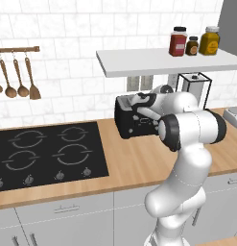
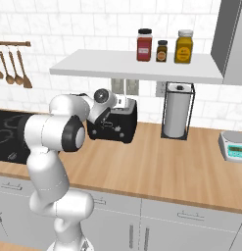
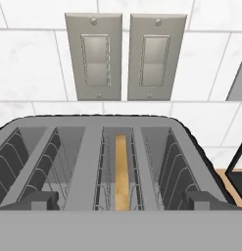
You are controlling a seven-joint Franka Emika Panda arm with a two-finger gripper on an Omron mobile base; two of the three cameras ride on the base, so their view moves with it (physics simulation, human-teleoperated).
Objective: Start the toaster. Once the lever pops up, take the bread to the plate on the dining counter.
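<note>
Your tool (image 3: 120,201) hangs just above the toaster (image 3: 103,162) with its two dark fingertips (image 3: 36,200) spread as wide as they go, one near each end of the silvery top, and nothing between them. It touches nothing that you can make out.

The bread (image 3: 121,171) stands on edge, sunk in the third slot from the left in the hand view, with only its tan top edge showing; the other slots show bare wire guides. In both base views the arm's wrist covers the toaster's top, so you cannot see the slots or the lever there, and only the black body (image 2: 120,125) shows clearly.

The toaster sits at the far side of the light-wood table (image 1: 134,158), against the white tiled wall, below two grey wall switches (image 3: 125,56). A black hob (image 1: 48,153) lies to its left, a paper-towel holder (image 2: 176,110) to its right, and a small scale (image 2: 234,146) farther right. Three jars (image 2: 164,46) stand on a white shelf (image 2: 132,66) above, and wooden spoons (image 1: 17,77) hang at far left.
</note>
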